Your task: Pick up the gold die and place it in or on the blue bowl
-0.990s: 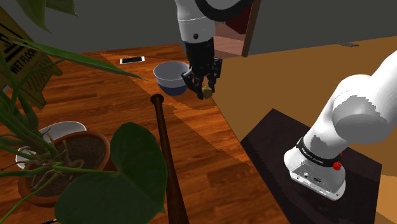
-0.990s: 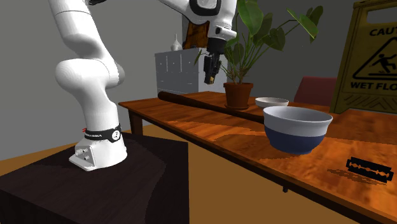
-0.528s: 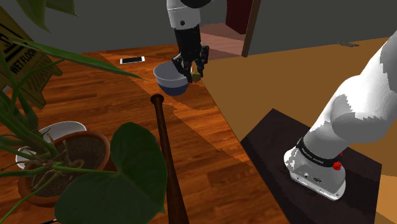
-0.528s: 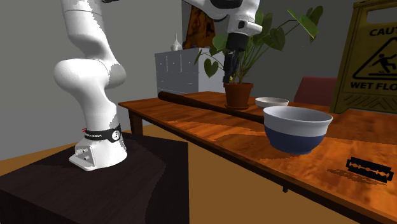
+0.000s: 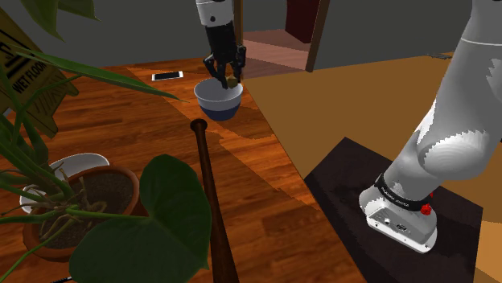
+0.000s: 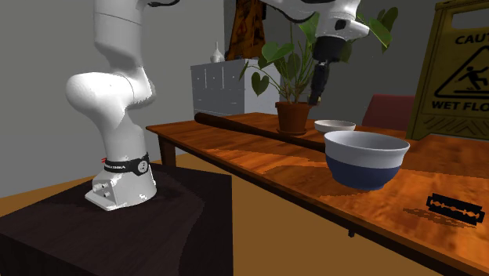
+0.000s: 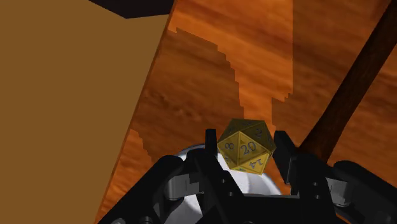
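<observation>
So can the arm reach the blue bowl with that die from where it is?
Probably yes: the fingers, clasping the gold die, hang high and still short of the open blue bowl, with nothing between.

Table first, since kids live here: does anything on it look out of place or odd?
Yes. A bare razor blade lies flat on the table near the blue bowl, an odd, sharp thing to leave out. A dark baseball bat also lies along the wood beside the potted plant. Nothing looks spilled.
</observation>
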Robot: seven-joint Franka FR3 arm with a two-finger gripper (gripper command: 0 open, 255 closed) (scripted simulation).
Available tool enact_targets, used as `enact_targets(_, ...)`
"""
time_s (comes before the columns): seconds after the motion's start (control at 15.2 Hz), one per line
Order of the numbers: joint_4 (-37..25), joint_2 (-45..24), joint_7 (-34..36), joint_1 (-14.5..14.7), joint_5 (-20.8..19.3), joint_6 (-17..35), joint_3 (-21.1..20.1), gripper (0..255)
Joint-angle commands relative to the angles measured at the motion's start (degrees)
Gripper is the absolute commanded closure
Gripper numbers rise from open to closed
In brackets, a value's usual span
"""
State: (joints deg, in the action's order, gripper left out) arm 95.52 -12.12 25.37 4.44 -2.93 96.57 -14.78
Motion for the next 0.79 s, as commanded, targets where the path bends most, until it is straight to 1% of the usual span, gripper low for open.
enact_targets(0.0, -6.1, -4.3, -1.0, -0.3, -1.1, -1.9, 0.6, 255)
enact_targets(0.2, -16.2, -11.2, -2.4, -0.4, -2.6, -5.2, 1.5, 255)
enact_targets(0.33, -24.2, -16.4, -3.4, -0.3, -3.6, -8.0, 2.0, 255)
enact_targets(0.46, -34.2, -22.6, -4.6, 0.1, -4.6, -11.8, 2.7, 255)
enact_targets(0.53, -41.1, -26.8, -5.3, 0.5, -5.1, -14.5, 3.1, 255)
enact_targets(0.73, -37.5, -26.0, -5.2, 0.2, -5.0, -11.7, 3.1, 255)
